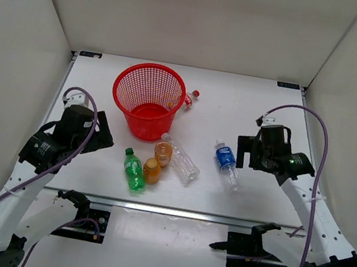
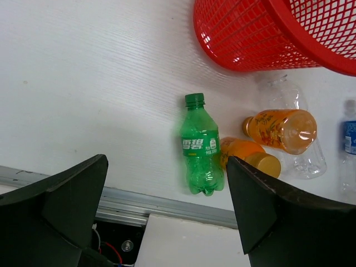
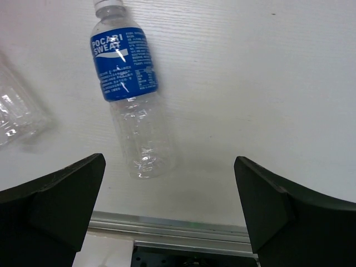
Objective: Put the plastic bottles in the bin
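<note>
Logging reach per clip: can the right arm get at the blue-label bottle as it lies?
Probably yes: the blue-label bottle lies alone on the table, just ahead of the open right gripper, with nothing between them.

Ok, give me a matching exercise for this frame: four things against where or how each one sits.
Things:
1. green plastic bottle
2. clear plastic bottle with blue label
3. clear red-capped plastic bottle
4. round red plastic mesh basket

Places:
A. behind the basket, at its far right
B. lying alone, right of the others
C. upright, mouth up
D. lying beside two stubby orange bottles

Pairs: 1-D, 2-B, 3-A, 4-C.
</note>
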`<state>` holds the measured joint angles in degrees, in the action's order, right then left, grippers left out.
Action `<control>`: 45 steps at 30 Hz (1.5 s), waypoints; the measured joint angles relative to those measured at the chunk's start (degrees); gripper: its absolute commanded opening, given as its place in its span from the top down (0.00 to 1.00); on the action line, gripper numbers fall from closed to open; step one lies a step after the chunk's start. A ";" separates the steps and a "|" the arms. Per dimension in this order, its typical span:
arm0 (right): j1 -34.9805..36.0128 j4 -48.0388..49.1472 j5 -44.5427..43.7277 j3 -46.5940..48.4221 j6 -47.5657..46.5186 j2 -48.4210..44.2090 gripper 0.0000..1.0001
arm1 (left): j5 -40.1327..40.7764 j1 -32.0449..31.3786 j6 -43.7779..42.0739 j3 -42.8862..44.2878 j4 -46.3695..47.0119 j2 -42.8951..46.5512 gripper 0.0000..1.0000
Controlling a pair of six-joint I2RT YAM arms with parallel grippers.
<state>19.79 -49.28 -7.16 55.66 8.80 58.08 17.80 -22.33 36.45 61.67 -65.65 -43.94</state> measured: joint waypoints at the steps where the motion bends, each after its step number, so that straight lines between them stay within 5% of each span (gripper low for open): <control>1: 0.07 0.04 -0.74 -0.20 -0.13 -0.50 0.01 | 0.42 0.00 -0.07 0.83 -0.83 -0.31 0.02; 12: -2.99 8.20 3.26 -8.44 -3.48 -5.57 0.01 | -2.64 -0.48 -0.70 -2.75 1.36 3.56 0.02; 28: -1.16 22.49 11.34 -12.46 -6.84 10.36 0.05 | -15.89 -2.99 -1.92 -10.12 10.34 4.57 0.02; 37: 3.13 25.88 9.79 -17.27 -3.34 16.41 0.26 | -17.25 -2.97 -0.22 -15.26 10.84 5.81 0.02; 39: 2.82 26.21 9.75 -17.42 -2.71 16.83 0.57 | -17.25 -2.95 0.04 -15.45 10.82 5.75 0.01; 41: 2.54 27.10 9.75 -17.31 -2.64 16.81 0.77 | -17.20 -2.93 0.26 -15.63 10.62 5.70 0.01; 45: 2.78 24.59 9.42 -12.24 -2.62 16.81 0.82 | -16.68 -2.75 0.70 -16.37 9.94 5.97 0.01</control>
<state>22.57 -24.69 2.26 43.42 6.17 74.89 1.13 -25.08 37.15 45.30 -55.70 -37.98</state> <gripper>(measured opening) 0.340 0.986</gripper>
